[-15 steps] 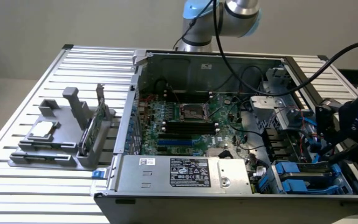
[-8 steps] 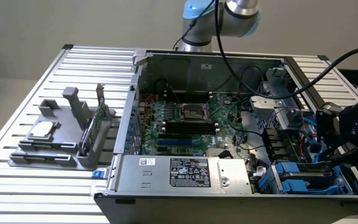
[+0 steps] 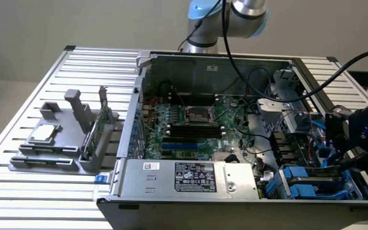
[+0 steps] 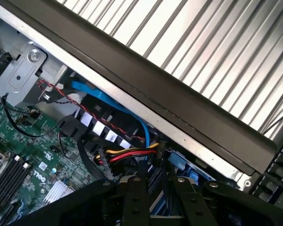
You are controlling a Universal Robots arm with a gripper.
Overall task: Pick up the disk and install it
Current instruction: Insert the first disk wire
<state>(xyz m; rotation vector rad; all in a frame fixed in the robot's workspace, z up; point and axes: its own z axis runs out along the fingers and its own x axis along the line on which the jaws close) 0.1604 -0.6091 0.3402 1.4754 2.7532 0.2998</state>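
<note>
- Lying at 9 o'clock on the ribbed aluminium worktop (image 3: 37,203), a grey moulded holder (image 3: 59,160) carries a square silver chip (image 3: 45,134) and an upright green card (image 3: 89,136).
- Centre: an open sheet-metal computer case (image 3: 235,67) holds a green motherboard (image 3: 190,124) printed "DELL" in white. A boxy power supply (image 3: 190,177) sits at 6 o'clock, its label too small to read.
- At 4 o'clock the disk (image 3: 301,178), blue rails showing, sits in the corner bay. The black gripper (image 3: 344,158) hangs just above, and it is partly open.
</note>
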